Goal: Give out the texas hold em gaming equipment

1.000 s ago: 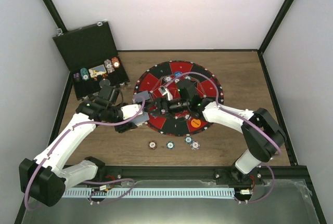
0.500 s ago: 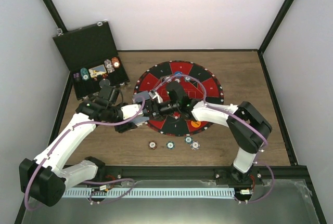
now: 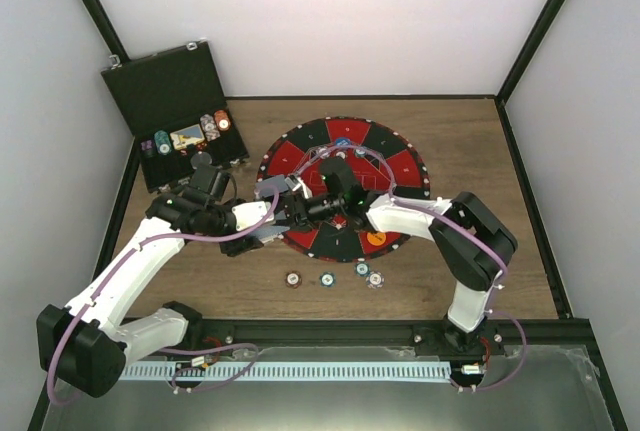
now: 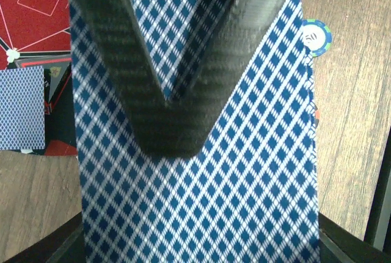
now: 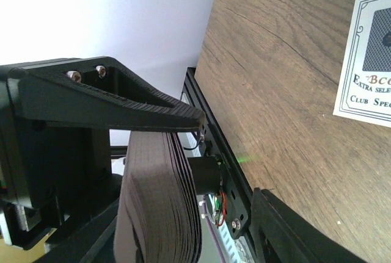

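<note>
Presently, by the left claw [image 4: 166, 126], fingers well apart, a deck of cards [image 4: 244, 183] is being held at the round mat's [image 3: 390, 166] left edge and is being straddled by the part-open right claw [image 3: 288, 202], grip unclear.

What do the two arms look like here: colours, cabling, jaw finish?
The left arm and right arm match: white rounded link shells, bulky black joint housings, a thin purple cable looping loosely along each. The jaws are matte black and tapered with a fine ridged texture; silver screw heads show on the right pair.
</note>
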Robot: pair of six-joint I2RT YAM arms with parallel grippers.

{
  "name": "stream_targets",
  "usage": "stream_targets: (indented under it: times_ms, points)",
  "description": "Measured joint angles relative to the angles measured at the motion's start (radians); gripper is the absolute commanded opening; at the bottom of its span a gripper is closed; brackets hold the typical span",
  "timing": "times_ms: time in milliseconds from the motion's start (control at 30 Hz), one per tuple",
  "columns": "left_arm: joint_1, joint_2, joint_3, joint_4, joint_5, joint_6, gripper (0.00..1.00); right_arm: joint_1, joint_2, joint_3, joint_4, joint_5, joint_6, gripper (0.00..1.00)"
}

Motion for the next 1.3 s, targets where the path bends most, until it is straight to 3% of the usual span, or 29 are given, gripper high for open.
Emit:
stream_targets:
  times_ms: [567,767,900,1100,1300]
  points:
    - [0.0,0.0,0.0,-0.002,-0.006,0.002,0.15,-0.038,-0.126,-0.064,-0.077,0.031,-0.023,0.27]
    - [0.0,0.0,0.0,0.002,-0.006,0.003,0.15,-0.05,-0.169,-0.07,-0.128,0.056,-0.035,0.12]
    - [0.0,0.0,0.0,0.002,-0.007,0.003,0.15,-0.072,-0.202,-0.087,-0.14,0.058,-0.036,0.07]
    - [0.0,0.0,0.0,0.002,-0.007,0.004,0.15,-0.137,-0.238,-0.096,-0.161,0.05,-0.045,0.03]
    - [0.0,0.0,0.0,0.002,-0.007,0.004,0.15,-0.287,-0.231,-0.06,-0.253,0.02,-0.113,0.03]
